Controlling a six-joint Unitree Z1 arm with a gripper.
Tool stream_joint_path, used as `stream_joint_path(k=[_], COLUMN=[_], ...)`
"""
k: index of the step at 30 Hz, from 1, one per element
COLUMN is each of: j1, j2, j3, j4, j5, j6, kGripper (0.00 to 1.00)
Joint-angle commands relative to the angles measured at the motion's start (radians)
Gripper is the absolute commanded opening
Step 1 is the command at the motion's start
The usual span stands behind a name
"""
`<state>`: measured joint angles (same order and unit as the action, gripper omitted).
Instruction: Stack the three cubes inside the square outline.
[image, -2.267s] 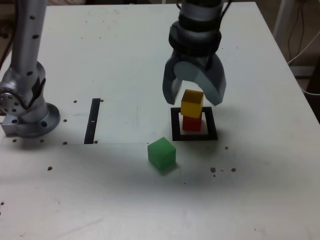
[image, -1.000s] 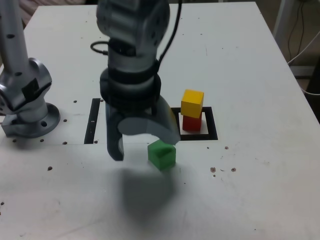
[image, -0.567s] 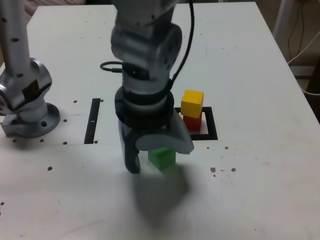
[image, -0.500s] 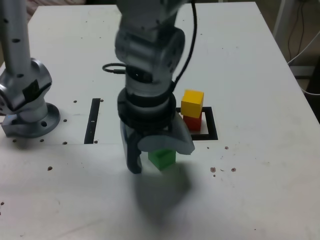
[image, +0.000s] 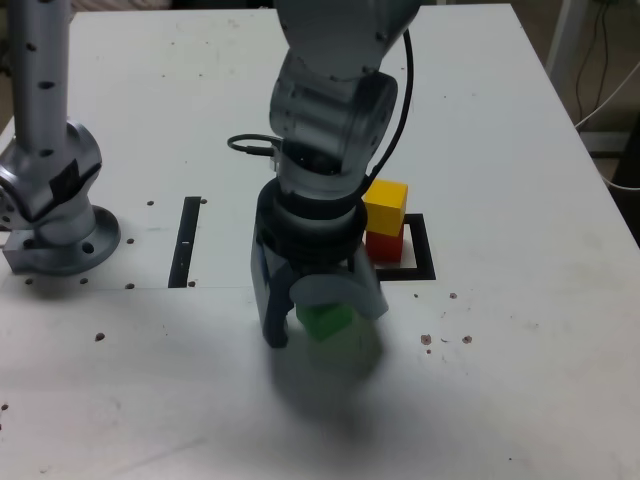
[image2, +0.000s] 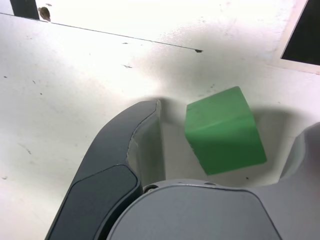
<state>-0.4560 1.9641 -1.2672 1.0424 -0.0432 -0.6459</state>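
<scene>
Since the earliest frame the arm has swung off the stack toward the exterior view's left and dropped over the green cube (image: 326, 320); the yellow cube (image: 385, 208) and red cube (image: 383, 246) haven't shifted.

Left to right in the exterior view:
- arm base (image: 55, 215), bolted down at the table's (image: 520, 150) left edge
- thin black strip (image: 185, 240), not the target
- gripper (image: 322, 318) straddling green, fingers spread, nothing pinched yet. Wrist view agrees: dark finger (image2: 125, 150) stands just beside one cube face with a slim gap, and the other finger is only partly in shot, clear of the cube on the far side
- square outline (image: 422, 262) just right of the gripper, red sitting inside it with yellow on top, yellow slightly skewed relative to red

Doing the grasp well, my read:
- green sits rotated relative to the fingers in the wrist view, so closing now would likely twist it. Square up the wrist or accept self-alignment, but close slowly
- keep the fingers low enough to catch the side faces, not the top edge
- lift straight up before translating; the stack is near and a sideways brush would topple yellow
- green looks a bit larger than yellow, so centre it carefully on release

Markings: no brand, label or writing readable in either view.
</scene>
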Motion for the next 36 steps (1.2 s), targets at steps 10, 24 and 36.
stream_joint_path(k=[10,24,36], j1=[0.027,0.046,0.032], j2=[0.016,0.019,-0.033], j3=[0.009,0.019,-0.011], j4=[-0.024,-0.035,0.041], j5=[-0.019,-0.020,-0.009], j6=[0.065,0.089,0.097], kGripper=[0.62,0.43,0.24])
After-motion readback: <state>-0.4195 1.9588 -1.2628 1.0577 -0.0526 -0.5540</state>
